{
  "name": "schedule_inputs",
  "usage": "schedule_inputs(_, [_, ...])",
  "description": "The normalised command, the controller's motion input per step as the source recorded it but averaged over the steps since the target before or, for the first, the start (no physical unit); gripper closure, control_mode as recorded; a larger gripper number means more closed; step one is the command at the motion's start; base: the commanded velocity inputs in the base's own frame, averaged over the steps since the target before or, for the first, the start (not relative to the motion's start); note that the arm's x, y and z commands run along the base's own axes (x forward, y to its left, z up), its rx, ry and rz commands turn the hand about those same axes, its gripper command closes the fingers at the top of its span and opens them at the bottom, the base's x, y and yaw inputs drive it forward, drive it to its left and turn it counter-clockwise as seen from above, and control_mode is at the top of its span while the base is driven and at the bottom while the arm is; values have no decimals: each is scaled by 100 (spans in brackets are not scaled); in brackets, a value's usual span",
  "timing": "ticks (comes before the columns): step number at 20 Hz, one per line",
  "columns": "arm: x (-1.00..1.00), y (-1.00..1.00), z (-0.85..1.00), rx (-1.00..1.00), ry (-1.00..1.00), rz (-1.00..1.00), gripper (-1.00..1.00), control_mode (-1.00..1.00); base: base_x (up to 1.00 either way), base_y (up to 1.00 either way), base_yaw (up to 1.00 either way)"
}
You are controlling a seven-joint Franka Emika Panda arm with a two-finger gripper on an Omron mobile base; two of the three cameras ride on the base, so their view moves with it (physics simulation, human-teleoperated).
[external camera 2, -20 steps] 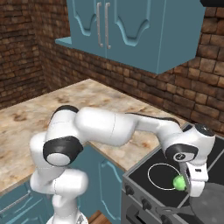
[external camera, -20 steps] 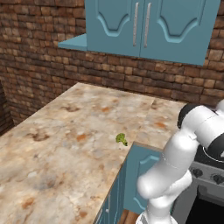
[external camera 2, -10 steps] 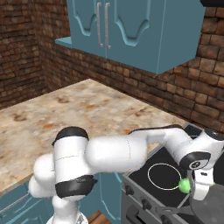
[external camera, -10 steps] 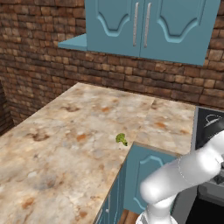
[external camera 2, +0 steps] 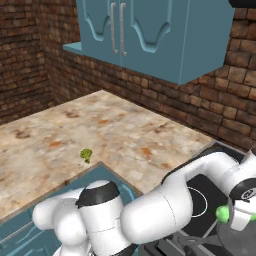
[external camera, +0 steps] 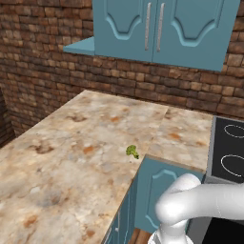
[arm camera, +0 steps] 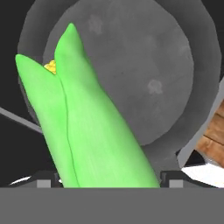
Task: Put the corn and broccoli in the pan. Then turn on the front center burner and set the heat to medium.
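Corn (arm camera: 94,131), a bright green, smooth, tapered cob with a speck of yellow kernels showing between its husk tips, rises from between the two dark finger tips in the hand view, and the two-finger gripper (arm camera: 107,178) has its jaws spread wide around the thick lower end of it, holding it. Behind the cob in that view lies the round, shallow, dark grey frying pan (arm camera: 144,65), its flat floor bare, and the cob's pointed tips hang over the pan's left part. From the right base view the white gripper (external camera 2: 241,216) sits at the far right above the black glass cooktop (external camera 2: 206,190), with a bit of the green cob (external camera 2: 222,214) peeking out at its left side and the edge of the dark pan (external camera 2: 235,240) just below it. Well apart to the left, the small bumpy yellow-green broccoli floret (external camera: 132,152) rests on the mottled beige stone counter (external camera: 71,162), close to the counter's near inner corner above the teal cabinet fronts (external camera: 157,190); the same floret (external camera 2: 86,155) shows in the right base view on the counter (external camera 2: 115,130). Teal wall cupboards (external camera: 162,28) hang on the red-brown brick wall (external camera: 43,71) behind the counter.
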Motion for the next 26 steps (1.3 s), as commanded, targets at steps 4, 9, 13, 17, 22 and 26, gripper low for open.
schedule_inputs(4, [0,-38,-28,0,0,-17,100,-100,0,0,0])
schedule_inputs(9, [0,-38,-20,1,0,-14,100,-100,0,0,0])
schedule_inputs(13, [0,-8,-8,1,0,-2,100,-100,0,0,0])
schedule_inputs(17, [0,0,0,0,0,0,-100,-100,0,0,0])
schedule_inputs(22, [0,0,0,0,0,0,-100,-100,0,0,0])
schedule_inputs(26, [0,0,0,0,0,0,-100,-100,0,0,0])
